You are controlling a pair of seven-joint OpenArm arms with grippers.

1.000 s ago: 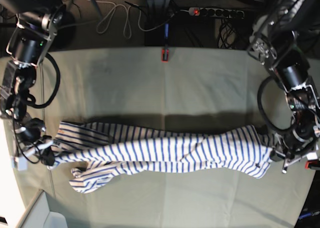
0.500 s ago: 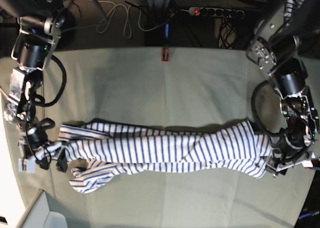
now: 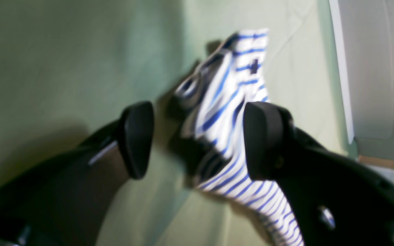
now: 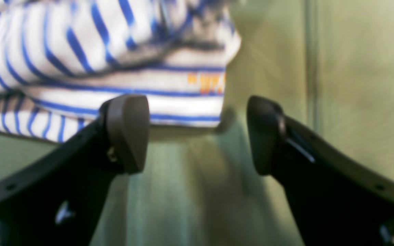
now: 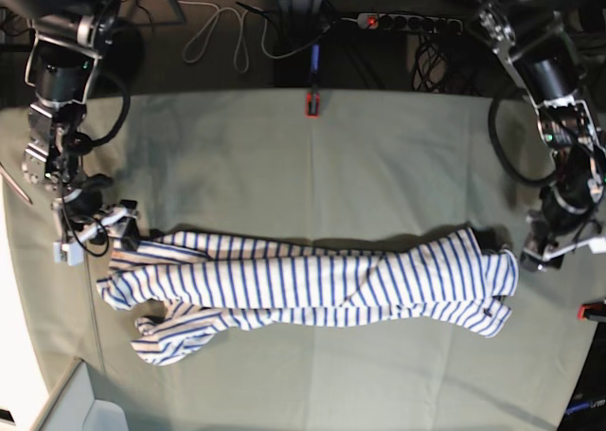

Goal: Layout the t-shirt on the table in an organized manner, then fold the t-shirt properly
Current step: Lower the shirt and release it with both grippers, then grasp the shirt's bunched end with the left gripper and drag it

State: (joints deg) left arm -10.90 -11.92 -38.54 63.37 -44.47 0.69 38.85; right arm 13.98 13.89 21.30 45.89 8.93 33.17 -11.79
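Fabric this limp sags wherever unsupported, so with both my left gripper (image 3: 197,140) and right gripper (image 4: 197,135) spread and empty, the striped t-shirt (image 5: 312,284) lies bunched lengthwise across the table (image 5: 312,166), best retaken at hem corners.

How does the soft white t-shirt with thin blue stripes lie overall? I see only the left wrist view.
Observer: In the base view the t-shirt is a long bunched band across the pale grey-green cloth table, not spread flat.
Operator: Does the right gripper hold it?
Observer: No. The right wrist view shows the right gripper open, bare table between its fingers, the hem just beyond.
Operator: Any mark there?
Observer: Small orange print on that hem.
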